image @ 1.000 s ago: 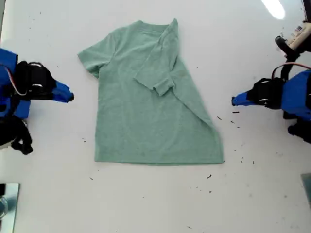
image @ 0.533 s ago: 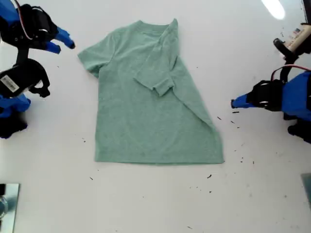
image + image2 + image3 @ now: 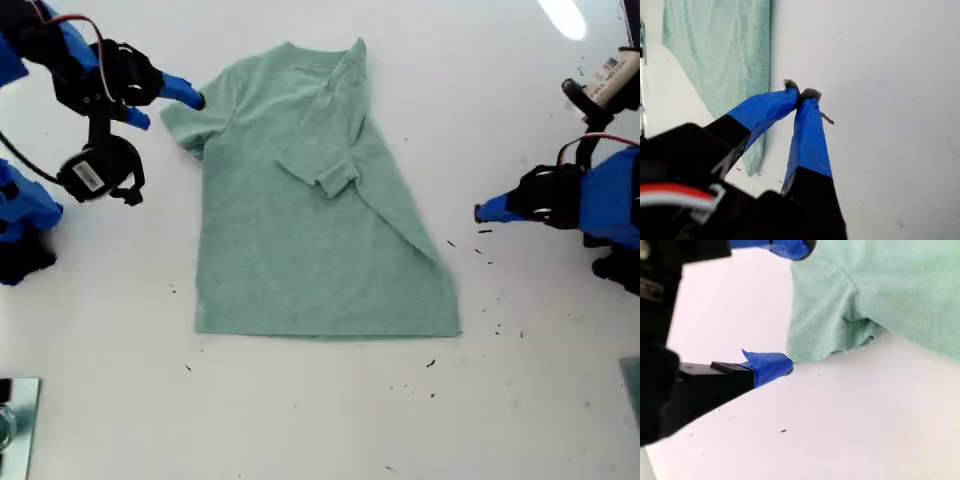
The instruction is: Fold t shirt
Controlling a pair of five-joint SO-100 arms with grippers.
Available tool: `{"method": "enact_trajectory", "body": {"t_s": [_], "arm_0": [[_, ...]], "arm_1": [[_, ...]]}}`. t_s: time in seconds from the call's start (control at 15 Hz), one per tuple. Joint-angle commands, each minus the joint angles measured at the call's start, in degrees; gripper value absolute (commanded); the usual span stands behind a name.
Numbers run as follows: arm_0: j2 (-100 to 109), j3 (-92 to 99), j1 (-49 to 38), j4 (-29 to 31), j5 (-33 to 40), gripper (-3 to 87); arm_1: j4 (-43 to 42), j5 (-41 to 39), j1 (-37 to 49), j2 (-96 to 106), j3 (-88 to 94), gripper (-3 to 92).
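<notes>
My second gripper [image 3: 165,103] [image 3: 790,305]: jaws spread wide, blue-taped tips either side of the sleeve edge of the t shirt [image 3: 310,200] [image 3: 880,295], nothing pinched between them. One tip sits over the cloth at the sleeve hem, the other low over the bare table [image 3: 300,420] just beside the sleeve. This arm reaches in from the exterior view's upper left.

My first gripper [image 3: 482,211] [image 3: 801,96]: tips pressed together, holding nothing; a bit of grey fluff clings at the tips. It hangs over bare table at the exterior view's right, apart from the shirt's slanted edge.

T shirt lies flat mid-table, neck toward the exterior view's top. The side on the exterior view's right is folded inward, its sleeve lying across the chest. The other sleeve is spread out.

No containers in view. Dark specks [image 3: 490,325] are scattered on the table near the hem.
</notes>
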Motion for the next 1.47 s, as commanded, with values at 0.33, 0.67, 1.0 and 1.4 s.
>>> {"method": "enact_trajectory", "body": {"t_s": [0.33,0.67,1.0,1.4], "arm_0": [[-21.8,7.1,-4.2,-17.2,-0.2,7.2],[0.1,4.1,-1.8,-9.9,0.1,-0.2],[10.5,-9.3,-1.3,1.8,1.8,-0.2],[-18.5,-34.5,16.5,-7.6,-0.7,-0.2]], "arm_1": [[1.8,1.8,-3.7,0.9,4.0,2.5],[1.8,1.8,-3.3,0.9,4.0,2.5],[1.8,1.7,-2.9,0.9,4.0,2.5],[1.2,3.1,-4.5,0.9,4.0,2.5]]}}
